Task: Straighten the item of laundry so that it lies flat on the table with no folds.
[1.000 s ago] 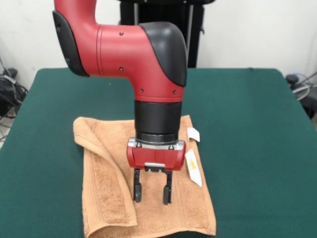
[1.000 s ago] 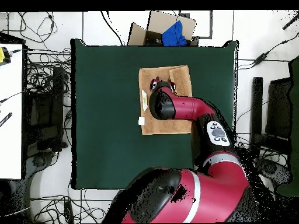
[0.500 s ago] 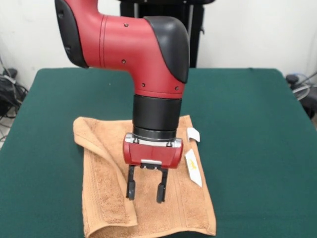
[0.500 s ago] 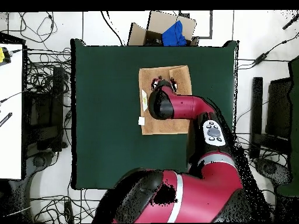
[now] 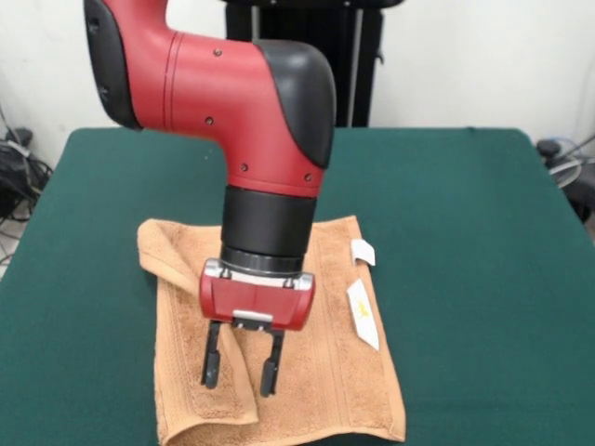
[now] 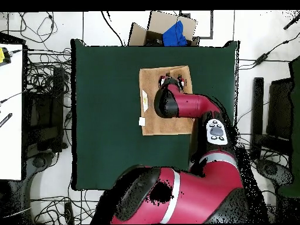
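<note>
The item of laundry, an orange-tan towel (image 5: pixel 330 372) (image 6: pixel 151 120), lies on the green table (image 5: pixel 474 242) (image 6: pixel 105 105) with its left part folded over in a long flap (image 5: pixel 191 321). Two white tags (image 5: pixel 363 311) lie at its right edge. My gripper (image 5: pixel 240 372) (image 6: pixel 176 78) hangs open just above the flap's inner edge, near the front of the towel, nothing between its fingers. The arm hides the towel's middle in both views.
A cardboard box with a blue cloth (image 6: pixel 173 32) stands beyond the table's edge in the overhead view. Cables and equipment lie on the floor around the table. Green tabletop surrounds the towel on all sides.
The gripper has moved leftward in the front view, from over the towel's middle to over the folded flap, and sits slightly lower. It stays open. The towel has not moved.
</note>
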Motion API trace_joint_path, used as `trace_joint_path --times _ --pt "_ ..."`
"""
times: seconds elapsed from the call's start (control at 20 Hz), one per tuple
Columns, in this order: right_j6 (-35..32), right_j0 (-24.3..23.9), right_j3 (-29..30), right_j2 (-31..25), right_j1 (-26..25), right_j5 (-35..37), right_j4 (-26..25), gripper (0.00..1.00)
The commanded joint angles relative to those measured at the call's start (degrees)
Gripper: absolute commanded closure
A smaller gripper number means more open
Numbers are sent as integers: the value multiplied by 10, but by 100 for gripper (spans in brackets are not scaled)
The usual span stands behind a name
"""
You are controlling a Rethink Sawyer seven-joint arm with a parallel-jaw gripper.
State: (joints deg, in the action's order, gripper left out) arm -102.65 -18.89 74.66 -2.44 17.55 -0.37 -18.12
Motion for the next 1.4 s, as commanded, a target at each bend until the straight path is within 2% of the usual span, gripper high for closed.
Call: trace_joint_path --times 0.05,0.5,0.95,1.4 --pt "-52 -4 -21 5 -48 -20 -16 0" --pt "-49 -25 -16 -30 -55 -11 -20 0" --pt "-53 -29 1 -42 -47 -12 -18 0" --pt "-77 -32 50 -55 -24 -29 -12 0"
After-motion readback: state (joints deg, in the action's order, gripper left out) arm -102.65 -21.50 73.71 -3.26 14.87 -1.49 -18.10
